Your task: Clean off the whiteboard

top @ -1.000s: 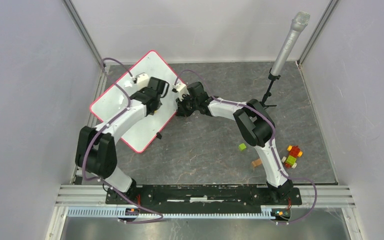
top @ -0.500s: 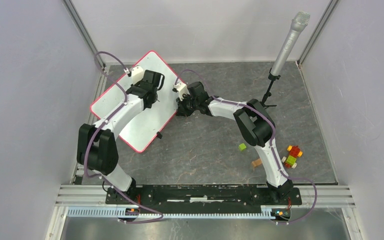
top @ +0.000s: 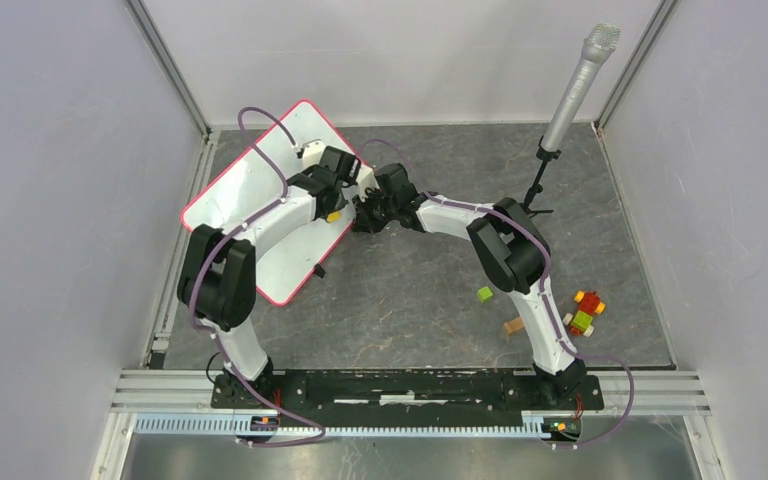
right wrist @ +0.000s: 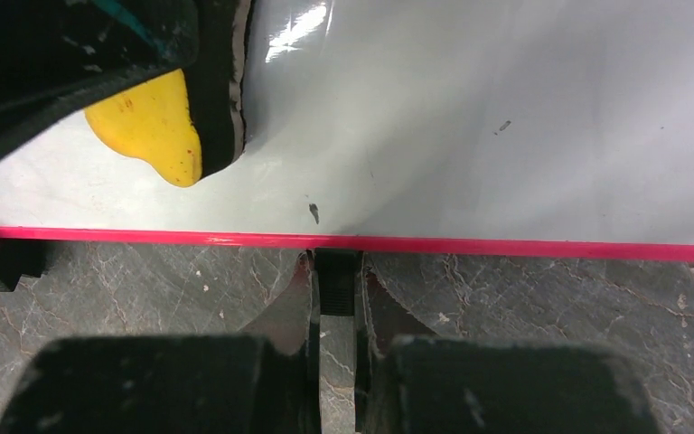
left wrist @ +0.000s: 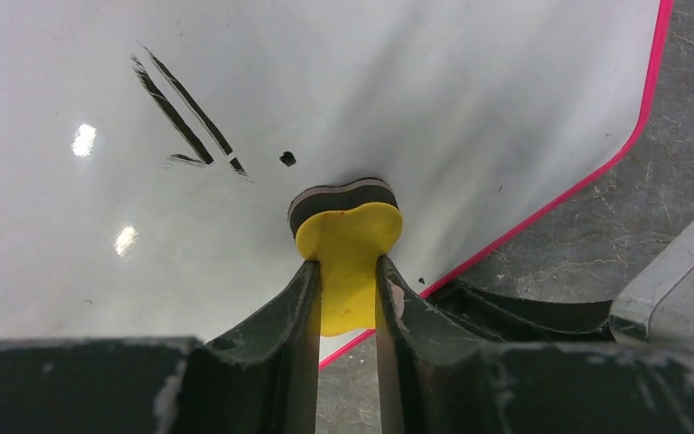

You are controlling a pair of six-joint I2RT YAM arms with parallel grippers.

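The whiteboard, white with a red-pink rim, lies tilted at the table's back left. Dark pen strokes and a small dot remain on it. My left gripper is shut on a yellow eraser, whose black felt presses on the board near its right rim. My right gripper is shut on a black edge clip at the red rim, just beside the yellow eraser.
A microphone on a stand rises at the back right. Coloured toy blocks, a green block and a wooden block lie at the right. Another black clip sticks out from the board's near edge.
My left arm has swept the eraser from the middle of the board over to its right rim, close to the right gripper. The right arm has stayed put.
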